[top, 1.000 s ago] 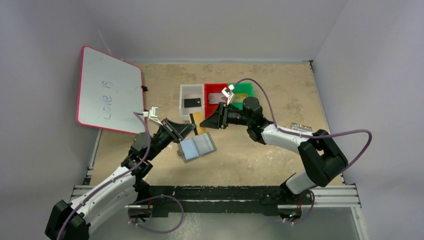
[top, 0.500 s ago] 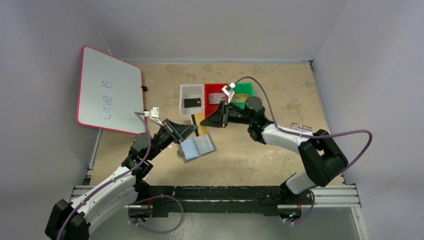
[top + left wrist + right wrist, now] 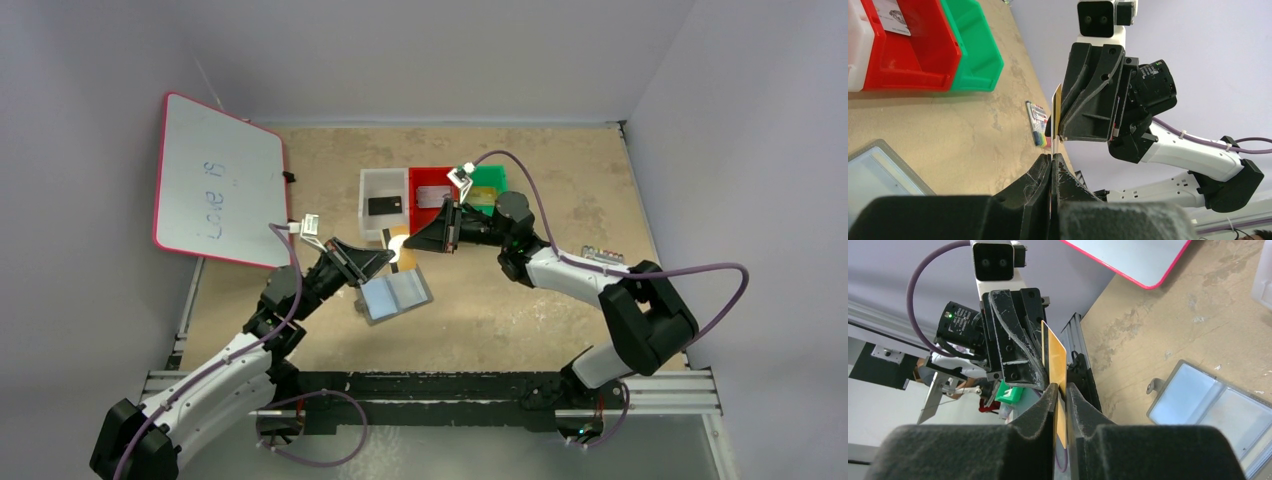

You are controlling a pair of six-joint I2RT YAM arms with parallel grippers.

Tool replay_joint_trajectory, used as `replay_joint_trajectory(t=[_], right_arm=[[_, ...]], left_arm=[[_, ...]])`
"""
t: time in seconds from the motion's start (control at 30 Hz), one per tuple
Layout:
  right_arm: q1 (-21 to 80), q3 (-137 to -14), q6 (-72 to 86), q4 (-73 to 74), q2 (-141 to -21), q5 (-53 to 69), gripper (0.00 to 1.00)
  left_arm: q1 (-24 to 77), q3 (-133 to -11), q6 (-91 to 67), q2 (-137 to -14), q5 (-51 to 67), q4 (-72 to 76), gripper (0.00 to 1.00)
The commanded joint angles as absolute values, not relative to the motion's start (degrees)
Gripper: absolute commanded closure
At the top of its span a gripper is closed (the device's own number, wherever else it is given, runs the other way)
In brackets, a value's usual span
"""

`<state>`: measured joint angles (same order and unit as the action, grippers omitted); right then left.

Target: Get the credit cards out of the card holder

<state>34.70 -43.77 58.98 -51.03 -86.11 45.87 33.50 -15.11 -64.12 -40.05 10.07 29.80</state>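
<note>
Gold credit card (image 3: 1057, 360) is up off the bench (image 3: 520, 310), held level, face up, long axis running pretty much straight across the line from the left gripper (image 3: 1051, 157) to the right gripper (image 3: 1060, 387), only the left clamped on it, the right's fingers around it with a small gap. The card holder (image 3: 395, 293) lies open flat at the card's 6 o'clock.

Reaches the left arm (image 3: 215, 375) and the right arm (image 3: 575, 275) inward, elbows bent, to meet tip to tip above and just beyond the card holder (image 3: 395, 293), clamps the gold card (image 3: 1057, 357) in the fully closed left gripper (image 3: 1051, 159), flanks it closely, perhaps touching, with the right gripper (image 3: 1062, 389).
</note>
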Motion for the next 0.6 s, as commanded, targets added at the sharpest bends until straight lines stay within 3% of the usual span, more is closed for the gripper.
replay_joint_trajectory(t=[0.0, 0.07, 0.17, 0.3, 0.5, 0.57], right_arm=[[34.7, -44.5, 59.4, -55.4, -84.1, 48.0, 0.88], [34.7, -44.6, 59.5, -56.0, -84.5, 48.6, 0.9], [34.8, -45.1, 60.1, -57.8, -85.3, 49.4, 0.83], [34.7, -45.0, 60.3, -57.4, -85.0, 50.1, 0.83], [34.7, -45.4, 58.4, -54.1, -83.7, 48.7, 0.99], [34.7, -46.6, 56.1, -51.2, -83.3, 48.5, 1.0]], left_arm=[[33.6, -15.2, -64.9, -39.9, 9.1, 33.8, 1.0], [33.6, -14.8, -65.3, -40.0, 8.5, 35.1, 1.0], [33.6, -14.6, -65.8, -40.8, 8.0, 37.5, 1.0], [33.6, -14.6, -66.2, -41.9, 8.3, 38.8, 1.0], [33.6, -14.2, -66.2, -42.2, 8.0, 38.9, 1.0], [33.6, -14.6, -66.3, -42.6, 8.6, 38.1, 0.99]])
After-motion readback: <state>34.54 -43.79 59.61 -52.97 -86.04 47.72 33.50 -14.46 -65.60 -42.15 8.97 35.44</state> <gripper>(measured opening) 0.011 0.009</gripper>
